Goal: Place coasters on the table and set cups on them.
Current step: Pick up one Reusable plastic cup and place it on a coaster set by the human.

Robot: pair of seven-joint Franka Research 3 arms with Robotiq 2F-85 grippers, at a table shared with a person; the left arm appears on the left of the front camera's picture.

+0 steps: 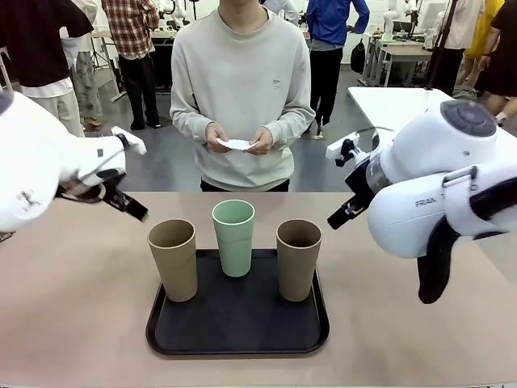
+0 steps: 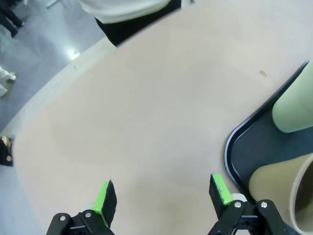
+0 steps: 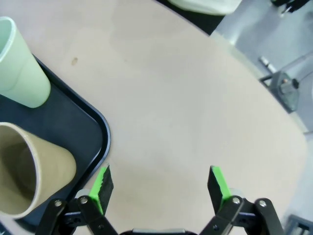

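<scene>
Three tall, tapered, handleless matte cups stand on one black rectangular tray [image 1: 238, 327]: one tan-brown cup [image 1: 173, 259] at the tray's 9 o'clock, a second tan-brown cup [image 1: 298, 259] at its 3 o'clock, and one mint-green cup [image 1: 233, 237] at 12 o'clock. One beige matte surface [image 1: 73, 307] carries the tray. At the surface's 12 o'clock, one person's right hand [image 1: 216, 134] and left hand [image 1: 263, 139] hold thin white scalloped coasters [image 1: 236, 145]; how many cannot be told. Two white robot arms, each with one black, green-padded tool: the left tool [image 2: 163, 192] and the right tool [image 3: 160, 183].
</scene>
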